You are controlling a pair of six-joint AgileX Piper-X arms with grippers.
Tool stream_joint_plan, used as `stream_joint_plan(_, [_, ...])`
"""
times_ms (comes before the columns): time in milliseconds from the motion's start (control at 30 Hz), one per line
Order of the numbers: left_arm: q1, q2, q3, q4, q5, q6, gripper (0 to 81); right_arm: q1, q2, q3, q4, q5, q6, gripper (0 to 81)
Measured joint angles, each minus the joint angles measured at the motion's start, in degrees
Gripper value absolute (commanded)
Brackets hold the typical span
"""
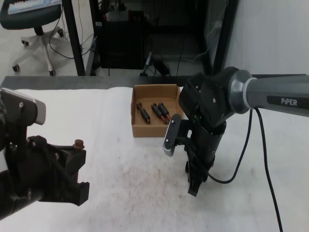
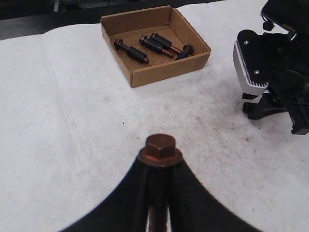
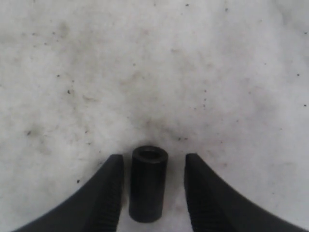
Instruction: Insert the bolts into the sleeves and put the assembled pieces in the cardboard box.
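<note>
A copper-coloured bolt (image 2: 160, 147) with a hex head stands between the fingers of my left gripper (image 2: 160, 163), which is shut on its shank; its head (image 1: 78, 143) shows above the left arm at the near left. My right gripper (image 3: 153, 157) points down at the cloth, open, with a black sleeve (image 3: 147, 183) lying between its fingers and a gap on each side. Over the bench, the right gripper (image 1: 194, 186) hangs right of centre. The cardboard box (image 1: 149, 130) holds four assembled pieces (image 2: 131, 50).
A white cloth (image 1: 120, 183) with faint stains covers the bench. The box (image 2: 169, 70) sits at the far middle, just beyond the right arm (image 2: 275, 72). An office chair (image 1: 34, 29) and dark racks stand behind the bench.
</note>
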Motion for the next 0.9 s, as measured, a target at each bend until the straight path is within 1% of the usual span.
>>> stream_joint_plan(167, [0.0, 0.0, 0.0, 0.1, 0.0, 0.0, 0.3, -0.24, 0.0, 0.0, 0.64, 0.0, 0.0, 38.4])
stream_joint_plan(400, [0.0, 0.0, 0.0, 0.23, 0.0, 0.0, 0.3, -1.93, 0.0, 0.0, 2.51, 0.0, 0.12, 38.4])
stream_joint_plan(900, [0.0, 0.0, 0.0, 0.44, 0.0, 0.0, 0.3, -2.0, 0.0, 0.0, 0.41, 0.0, 0.09, 38.4])
